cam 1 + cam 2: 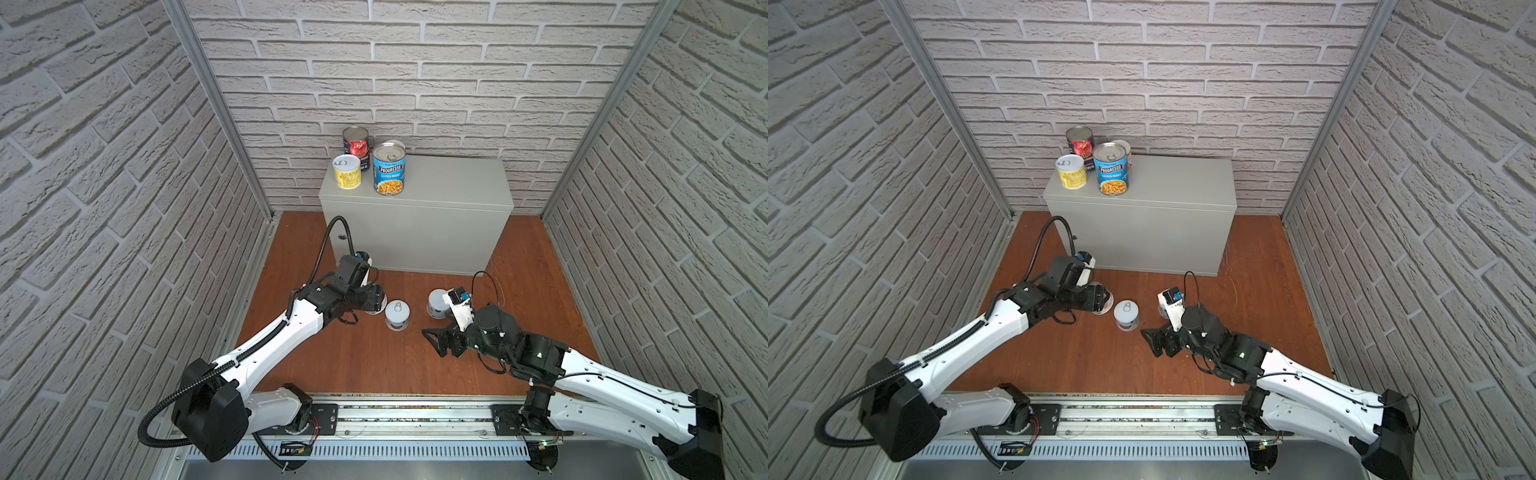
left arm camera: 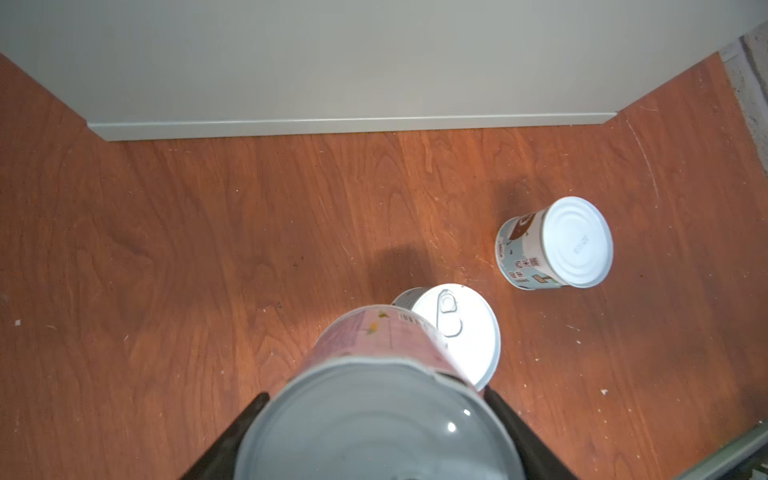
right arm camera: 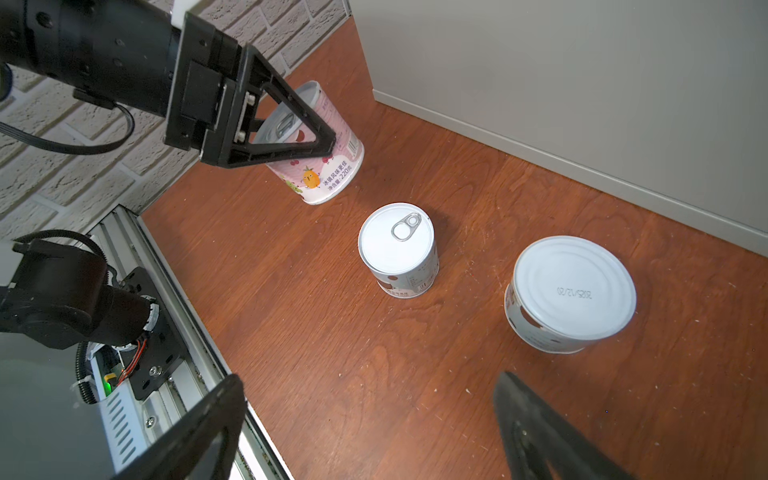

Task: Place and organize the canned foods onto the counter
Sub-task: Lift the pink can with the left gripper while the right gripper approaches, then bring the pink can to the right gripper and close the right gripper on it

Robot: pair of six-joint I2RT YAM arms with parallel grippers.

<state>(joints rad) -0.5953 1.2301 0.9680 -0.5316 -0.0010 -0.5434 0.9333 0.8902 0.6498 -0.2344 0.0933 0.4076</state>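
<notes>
My left gripper [image 2: 376,415] is shut on a pink-labelled can [image 3: 320,174], held tilted just above the wooden floor in front of the counter [image 1: 453,178]. Beside it on the floor stand a white can with a pull tab [image 1: 397,313] and a pale can with a plain white top [image 3: 569,291]. My right gripper [image 3: 370,382] is open over bare floor, nearer than both of these. On the counter's left end stand a red-tomato can [image 1: 356,143], a short yellow can [image 1: 347,171] and a blue Progresso can [image 1: 388,168]. In a top view, another can [image 1: 1126,149] peeks out behind the Progresso can.
Brick-patterned walls close in the left, back and right. A metal rail [image 1: 415,415] carrying both arm bases runs along the near edge of the floor. The left arm's black cable loop [image 1: 332,237] rises in front of the counter's left corner.
</notes>
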